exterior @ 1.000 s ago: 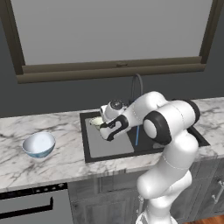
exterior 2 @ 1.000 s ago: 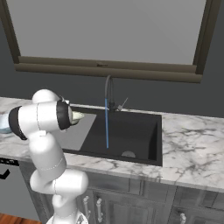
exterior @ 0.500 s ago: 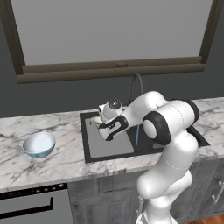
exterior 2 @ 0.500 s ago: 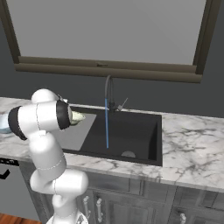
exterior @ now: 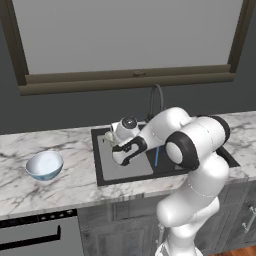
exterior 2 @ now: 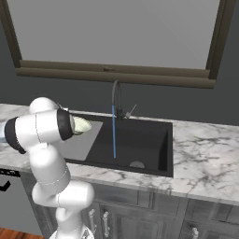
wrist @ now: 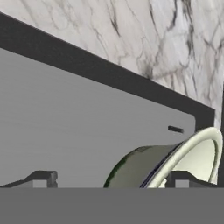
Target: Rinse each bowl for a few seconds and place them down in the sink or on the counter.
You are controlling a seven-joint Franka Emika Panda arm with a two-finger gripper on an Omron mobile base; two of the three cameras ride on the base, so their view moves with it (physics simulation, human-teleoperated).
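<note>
Down in the sink (exterior: 165, 167), the pale yellow-green bowl (wrist: 175, 164) lies on its side on the flat grey panel (wrist: 78, 118) in the basin's left half — its rim stands up at the right of the hand view. The gripper (wrist: 111, 180) is right over it with its jaws spread wide; one fingertip (wrist: 41, 178) sits well to the bowl's left, the other just in front of the rim, and neither visibly presses on it. From the right base view the bowl pokes out beside the robot's forearm (exterior 2: 44, 130). A thin blue stream of water (exterior 2: 113, 130) falls from the dark arched faucet (exterior 2: 115, 93) into the black right half. The blue-and-white bowl (exterior: 45, 165) stands upright on the marble counter (exterior: 30, 187), well left of the sink.
</note>
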